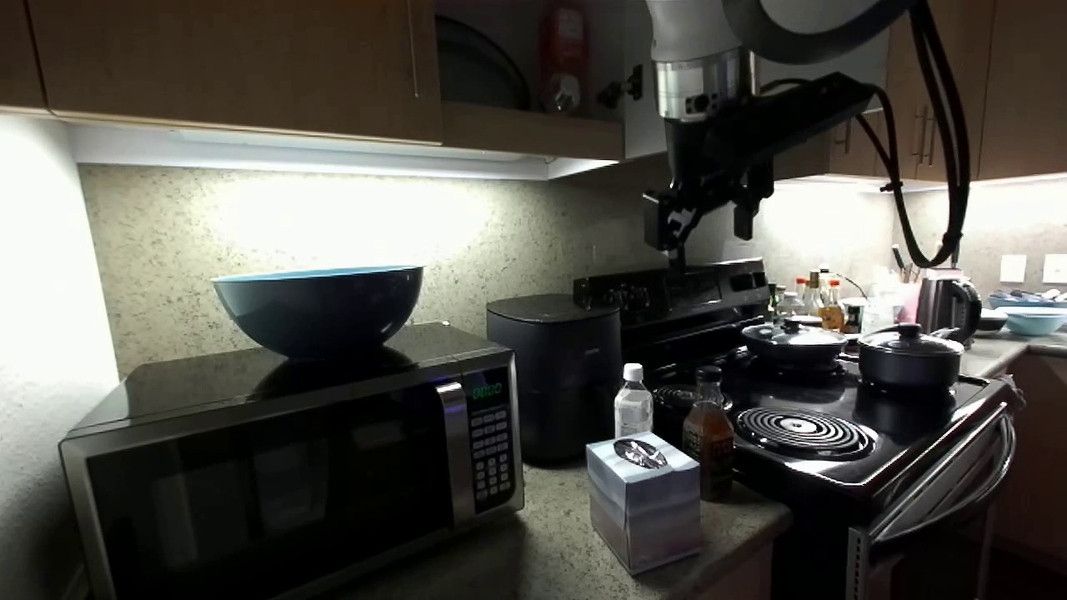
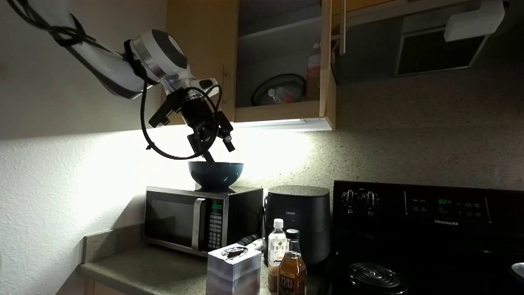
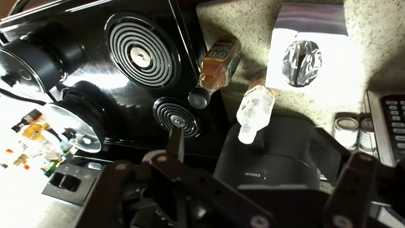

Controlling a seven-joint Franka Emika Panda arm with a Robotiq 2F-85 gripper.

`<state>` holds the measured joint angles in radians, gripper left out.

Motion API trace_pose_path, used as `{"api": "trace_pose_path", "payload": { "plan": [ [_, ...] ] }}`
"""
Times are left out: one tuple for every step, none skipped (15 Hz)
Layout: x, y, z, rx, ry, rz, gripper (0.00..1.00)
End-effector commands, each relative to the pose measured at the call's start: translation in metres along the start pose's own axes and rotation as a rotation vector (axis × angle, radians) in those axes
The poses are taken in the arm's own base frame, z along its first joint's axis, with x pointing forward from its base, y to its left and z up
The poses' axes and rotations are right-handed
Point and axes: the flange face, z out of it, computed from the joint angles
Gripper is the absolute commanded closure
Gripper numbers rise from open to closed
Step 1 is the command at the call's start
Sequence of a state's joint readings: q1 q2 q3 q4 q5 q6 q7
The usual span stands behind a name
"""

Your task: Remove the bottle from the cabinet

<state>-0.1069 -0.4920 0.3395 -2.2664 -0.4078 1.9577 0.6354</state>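
The brown wooden cabinet (image 1: 233,67) has its right door swung open; it also shows in an exterior view (image 2: 202,45). Inside, the reddish-pink bottle (image 2: 314,67) stands upright at the right end of the shelf; it is dim in an exterior view (image 1: 567,37). A clear bottle with a white cap and red patch (image 2: 280,95) lies on its side beside it. My gripper (image 1: 710,240) is open and empty, lower than the shelf and outside the cabinet; it also shows in an exterior view (image 2: 219,150). In the wrist view its fingers (image 3: 253,147) are wide apart; cabinet and shelf bottles are out of view.
A microwave (image 1: 292,467) carries a large dark bowl (image 1: 321,312). An air fryer (image 1: 554,367), tissue box (image 1: 646,508), clear white-capped bottle (image 1: 633,404) and brown bottle (image 1: 708,442) stand beside the stove (image 1: 875,458). A dark round lid (image 2: 262,88) leans inside the cabinet.
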Motion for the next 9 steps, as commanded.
{"api": "trace_pose_path", "payload": {
  "plan": [
    [0.002,0.001,-0.004,-0.003,0.001,0.015,0.0],
    [0.002,0.0,-0.006,-0.004,0.002,0.022,0.0],
    [0.002,-0.001,-0.006,-0.005,0.002,0.024,0.0],
    [0.002,-0.001,-0.006,-0.005,0.002,0.026,0.0],
    [0.002,-0.001,-0.006,-0.005,0.002,0.027,0.0],
    [0.002,-0.002,-0.005,-0.005,0.002,0.027,0.0],
    [0.007,-0.002,-0.005,-0.016,-0.004,0.021,0.0],
    [0.015,0.0,-0.008,-0.015,-0.006,0.009,0.0],
    [0.025,0.004,-0.012,0.01,-0.011,-0.006,0.0]
  ]
}}
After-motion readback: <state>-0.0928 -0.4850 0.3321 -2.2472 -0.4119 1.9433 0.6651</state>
